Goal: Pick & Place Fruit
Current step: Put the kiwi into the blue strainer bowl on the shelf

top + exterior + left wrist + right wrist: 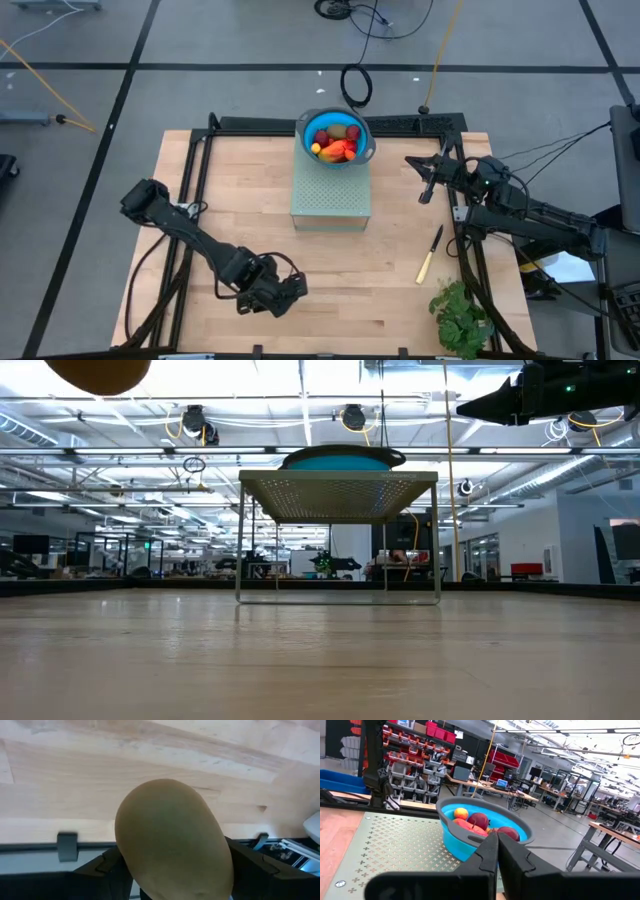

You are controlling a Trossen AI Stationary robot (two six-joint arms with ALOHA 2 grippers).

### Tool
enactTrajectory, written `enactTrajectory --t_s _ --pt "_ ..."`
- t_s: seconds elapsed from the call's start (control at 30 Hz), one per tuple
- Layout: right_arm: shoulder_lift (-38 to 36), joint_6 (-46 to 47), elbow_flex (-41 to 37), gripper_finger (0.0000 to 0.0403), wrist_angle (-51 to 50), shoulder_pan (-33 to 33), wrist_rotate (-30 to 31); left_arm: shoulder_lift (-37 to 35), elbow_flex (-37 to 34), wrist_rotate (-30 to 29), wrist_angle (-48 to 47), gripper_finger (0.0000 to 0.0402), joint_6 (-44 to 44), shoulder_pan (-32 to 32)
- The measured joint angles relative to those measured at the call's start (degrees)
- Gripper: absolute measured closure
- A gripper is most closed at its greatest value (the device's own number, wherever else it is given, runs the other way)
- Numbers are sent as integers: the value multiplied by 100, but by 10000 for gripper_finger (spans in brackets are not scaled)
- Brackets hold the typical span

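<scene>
One brownish-green oval fruit [172, 837] sits clamped between the fingers of the left gripper [283, 296], above the near part of the wooden surface [250, 190]. Farther back, the right gripper [428, 186], fingers pressed together and empty, hovers beside the blue bowl [305, 131] of remaining fruit [335, 140] on a perforated stand [330, 200].

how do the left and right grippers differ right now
The left gripper is closed around a tan oval fruit; the right gripper is shut and holds nothing.
The left gripper sits near the table's front edge, far from the blue bowl; the right gripper hangs by the perforated stand that carries the bowl.
Both are dark two-finger grippers held above the wooden table.
</scene>
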Motion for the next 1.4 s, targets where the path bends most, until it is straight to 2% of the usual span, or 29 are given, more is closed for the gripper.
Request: enactTrajectory --t_s 0.1,0.2,0.4,0.67,0.77,1.13,1.4 --pt "0 0 0 399 -1 0 1 0 0 -259 2 152 191 0" --pt "0 0 0 399 -1 -1 1 0 0 -927 2 152 639 0" --pt "0 0 0 399 -1 -2 -1 0 0 -2524 15 151 2002 5" --pt "0 0 0 399 -1 0 -1 0 0 -3766 15 151 3826 130" --pt "-2 0 0 399 -1 0 1 0 0 -3942 15 151 4437 258" --pt "0 0 0 399 -5 -1 1 0 0 -3956 74 151 6604 876" --pt "-2 0 0 399 -6 -2 1 0 0 -3957 815 151 8621 1275"
